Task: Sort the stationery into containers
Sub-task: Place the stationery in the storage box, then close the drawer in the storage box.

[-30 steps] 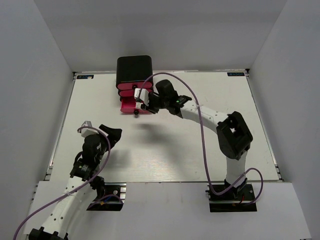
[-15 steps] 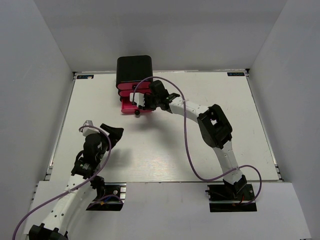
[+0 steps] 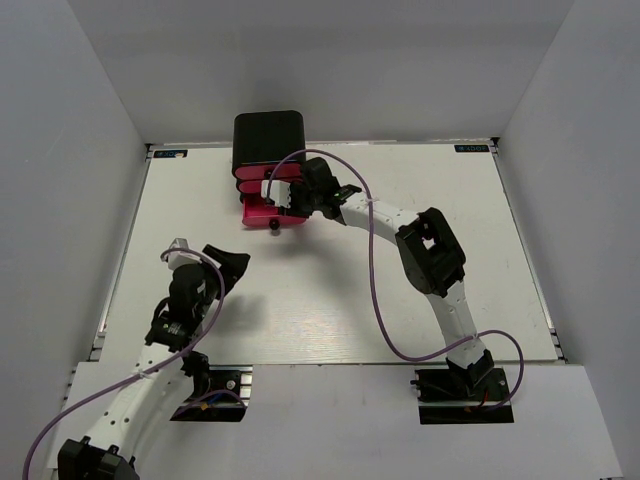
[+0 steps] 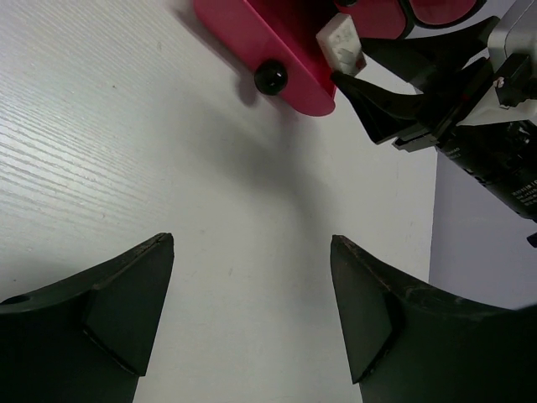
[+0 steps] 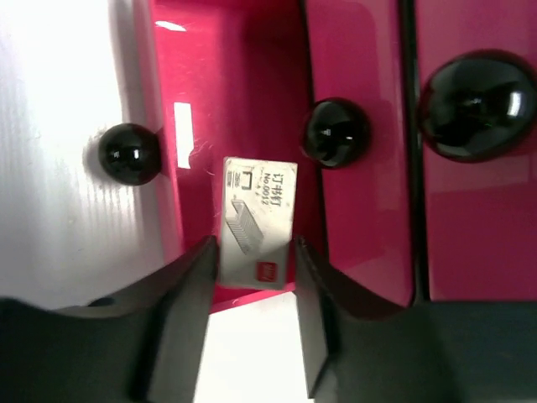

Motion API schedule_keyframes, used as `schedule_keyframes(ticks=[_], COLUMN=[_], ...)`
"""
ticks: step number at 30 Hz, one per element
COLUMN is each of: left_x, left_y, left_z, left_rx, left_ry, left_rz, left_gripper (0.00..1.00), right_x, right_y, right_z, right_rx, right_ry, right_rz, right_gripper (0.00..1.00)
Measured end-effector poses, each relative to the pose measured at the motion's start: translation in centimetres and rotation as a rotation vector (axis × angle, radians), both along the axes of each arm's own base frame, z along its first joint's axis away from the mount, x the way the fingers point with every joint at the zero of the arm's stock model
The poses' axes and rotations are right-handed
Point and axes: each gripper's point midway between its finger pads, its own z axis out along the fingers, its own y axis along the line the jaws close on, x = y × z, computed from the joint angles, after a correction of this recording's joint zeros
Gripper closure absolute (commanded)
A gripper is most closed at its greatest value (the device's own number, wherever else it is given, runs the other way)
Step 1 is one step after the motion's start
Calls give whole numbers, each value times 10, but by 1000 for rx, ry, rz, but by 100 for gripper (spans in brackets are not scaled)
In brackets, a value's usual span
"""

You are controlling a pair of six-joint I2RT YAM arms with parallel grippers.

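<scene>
The black cabinet (image 3: 268, 135) stands at the table's far edge with three pink-red drawers. The bottom drawer (image 3: 262, 212) is pulled open, its black knob (image 3: 272, 228) toward me. My right gripper (image 3: 282, 198) is opening around a small white printed block (image 5: 258, 220) over the open drawer (image 5: 239, 75). The left wrist view shows that block (image 4: 340, 42) at the drawer's rim (image 4: 277, 50). My left gripper (image 3: 225, 268) is open and empty above bare table (image 4: 252, 241). No pens or markers are in view.
The middle drawer's knob (image 5: 336, 133) and the top drawer's knob (image 5: 478, 105) show both of those drawers closed. The right arm's purple cable (image 3: 372, 270) loops over the table's middle. Grey walls enclose the white table (image 3: 330, 290).
My right gripper has moved left and further over the open drawer with the white block, and the right arm's elbow has swung inward. The left arm has barely moved.
</scene>
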Motion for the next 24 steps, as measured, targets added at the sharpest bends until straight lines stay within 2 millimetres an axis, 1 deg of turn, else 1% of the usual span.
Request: schedule_keyframes(ticks=[1,3,6,8,9,10,11,12,14,15,16,17,18,20,21,22,24], left_x=[1,3,8,11,13,16,18,21,27,29,32,35,38,46,55,63,80], left_y=[0,-2,-5,-8,-9,-11,-14,-16,-19,-20,-22,-23,-25,-28,-30,-33,-38], left_z=[1,2,-1,-6,-9,-15,-19,-23,-33,-39,-46,-51,-57,-66,-68,-69,-68], left_rx=[-3,-9,-20,-32,-33,-32,-37,-48,-55,-58,-63,-67,-70,-72,-72,-74,-78], left_ry=[-4,-8,-1,13,22,37,48,60,88,105,121,134,152,186,202,209,212], left_rz=[0,0,-5,-8,-14,-20,-26,-24,-26,-26,-25,-23,-21,-17,-15,-14,-13], left_gripper=[15,15,20,49,62,79,84,91,93,93,93,93,91,91,90,90,90], right_x=[1,3,4,4,3,2,0,-1,-5,-7,-9,-11,-13,-17,-19,-23,-29], right_y=[0,0,1,1,0,-1,-3,-4,-9,-14,-18,-24,-31,-48,-59,-69,-90], right_z=[1,2,5,9,11,16,21,26,42,51,62,74,85,105,113,117,116], right_rx=[1,8,18,28,35,42,53,61,95,116,142,170,199,251,279,295,317], right_ry=[-5,-10,-16,-18,-19,-20,-22,-23,-23,-22,-24,-25,-27,-28,-31,-21,0], right_rz=[-2,-6,-9,-13,-16,-19,-22,-24,-39,-50,-62,-78,-96,-133,-154,-175,-217], right_gripper=[50,46,46,46,50,53,63,69,83,93,95,95,100,100,100,100,100])
